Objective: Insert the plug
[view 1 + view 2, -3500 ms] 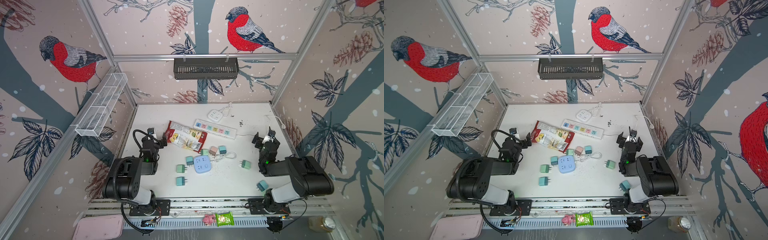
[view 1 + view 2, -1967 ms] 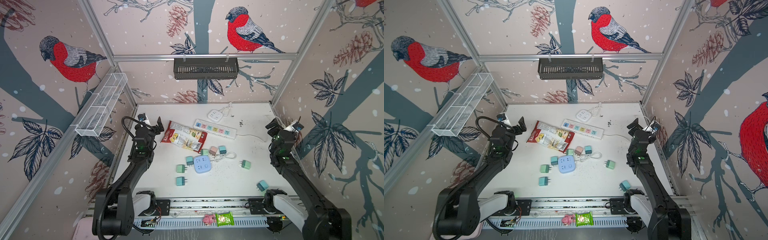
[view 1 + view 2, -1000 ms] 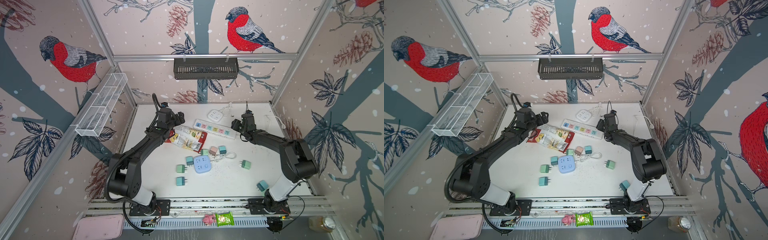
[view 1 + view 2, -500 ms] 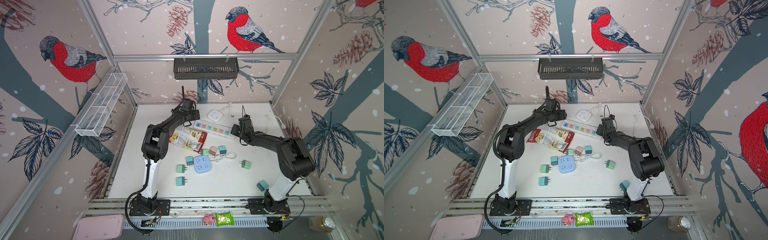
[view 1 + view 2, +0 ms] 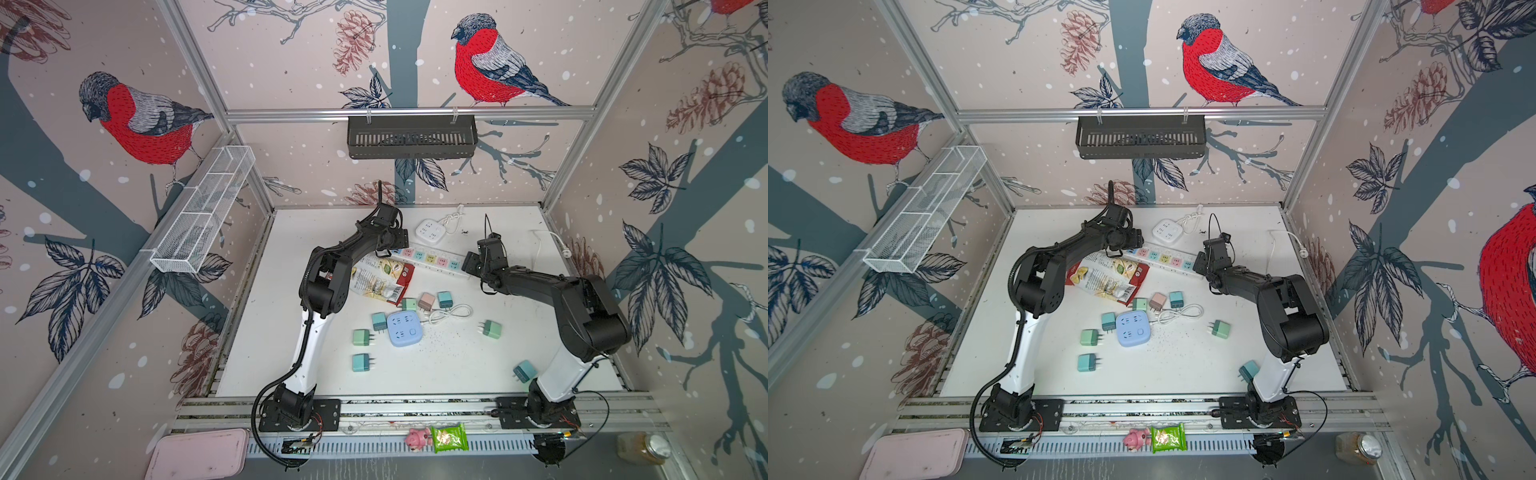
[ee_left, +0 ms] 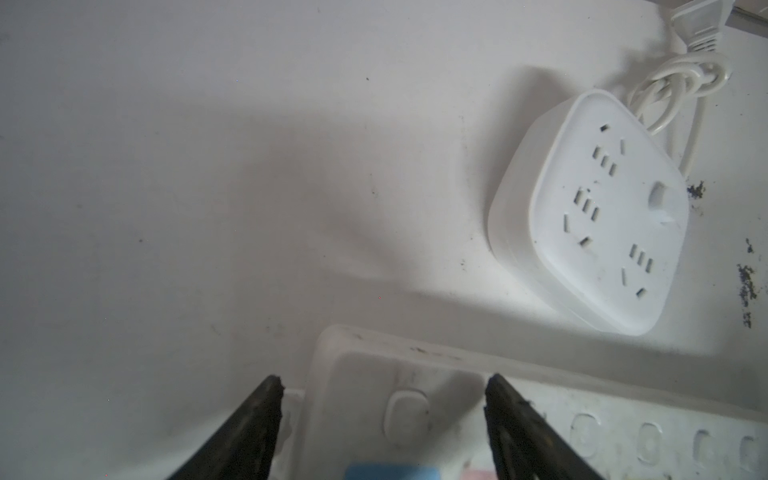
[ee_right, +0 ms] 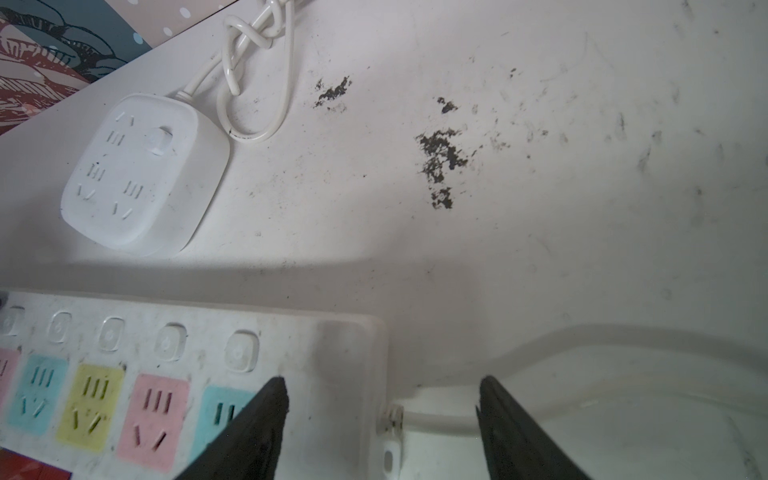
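Observation:
A long white power strip (image 5: 430, 259) with coloured sockets lies across the back of the table in both top views. My left gripper (image 5: 395, 246) hovers open over its left end; in the left wrist view its fingers (image 6: 249, 432) stand either side of the end with the switch (image 6: 405, 415). My right gripper (image 5: 471, 266) is open over the right end, where the cord (image 7: 436, 419) leaves between its fingers (image 7: 511, 432). Several small coloured plugs lie loose nearer the front, such as a pink plug (image 5: 426, 301) and a green plug (image 5: 492, 329). Neither gripper holds anything.
A white square socket block (image 5: 432, 230) with a knotted cord sits behind the strip. A snack bag (image 5: 382, 280) lies just in front of the strip's left half. A blue socket cube (image 5: 405, 329) and a looped white cable (image 5: 451, 312) lie mid-table. Dark smudges (image 7: 440, 162) mark the table.
My left gripper swung right from above the snack bag to the strip's left end and narrowed a little. My right gripper stayed near the right end and narrowed a little.

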Controlling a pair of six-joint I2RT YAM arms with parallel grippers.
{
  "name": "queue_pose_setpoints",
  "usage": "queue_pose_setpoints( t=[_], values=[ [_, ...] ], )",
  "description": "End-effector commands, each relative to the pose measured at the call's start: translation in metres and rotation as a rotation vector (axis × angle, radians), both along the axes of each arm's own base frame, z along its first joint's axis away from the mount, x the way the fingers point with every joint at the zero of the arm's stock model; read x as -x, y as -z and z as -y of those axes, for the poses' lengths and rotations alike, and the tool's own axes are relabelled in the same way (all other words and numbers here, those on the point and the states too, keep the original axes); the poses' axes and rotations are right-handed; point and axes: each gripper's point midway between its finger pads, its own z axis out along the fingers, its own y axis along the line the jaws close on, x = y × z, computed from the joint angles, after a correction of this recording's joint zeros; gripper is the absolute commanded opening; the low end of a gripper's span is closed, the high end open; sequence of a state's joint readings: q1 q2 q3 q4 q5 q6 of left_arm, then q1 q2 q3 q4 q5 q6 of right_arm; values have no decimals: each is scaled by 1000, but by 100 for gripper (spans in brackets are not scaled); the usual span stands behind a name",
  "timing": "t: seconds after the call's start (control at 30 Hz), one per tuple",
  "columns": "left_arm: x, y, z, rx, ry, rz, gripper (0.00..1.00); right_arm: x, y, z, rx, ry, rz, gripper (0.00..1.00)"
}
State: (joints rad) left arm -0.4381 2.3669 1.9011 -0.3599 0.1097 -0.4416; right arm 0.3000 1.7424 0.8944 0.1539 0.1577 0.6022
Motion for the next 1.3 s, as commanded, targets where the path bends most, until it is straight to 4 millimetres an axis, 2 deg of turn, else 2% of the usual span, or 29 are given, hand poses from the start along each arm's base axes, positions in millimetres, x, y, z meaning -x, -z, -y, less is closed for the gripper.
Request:
queue_pose_setpoints(
  t=[0.0,0.27,0.57,0.73,1.0,1.17,1.27],
  values=[
    [13,-2,24,-6,86,5,77,-1,-3,5,-16,30,24,74],
    [48,-13,81,-25,225,61,77,14,1,32,-59,105,33,75],
    [97,-10,103,-6,271,76,77,29,8,44,-61,133,23,77],
    [122,-11,98,-7,260,91,77,34,11,33,-82,98,17,77],
    [146,-15,83,19,227,116,77,46,8,11,-68,71,29,78],
    [153,-17,70,7,194,135,78,54,3,6,-58,70,40,79],
    [152,-23,66,-6,188,147,80,59,-6,10,-32,89,54,80]
  ],
)
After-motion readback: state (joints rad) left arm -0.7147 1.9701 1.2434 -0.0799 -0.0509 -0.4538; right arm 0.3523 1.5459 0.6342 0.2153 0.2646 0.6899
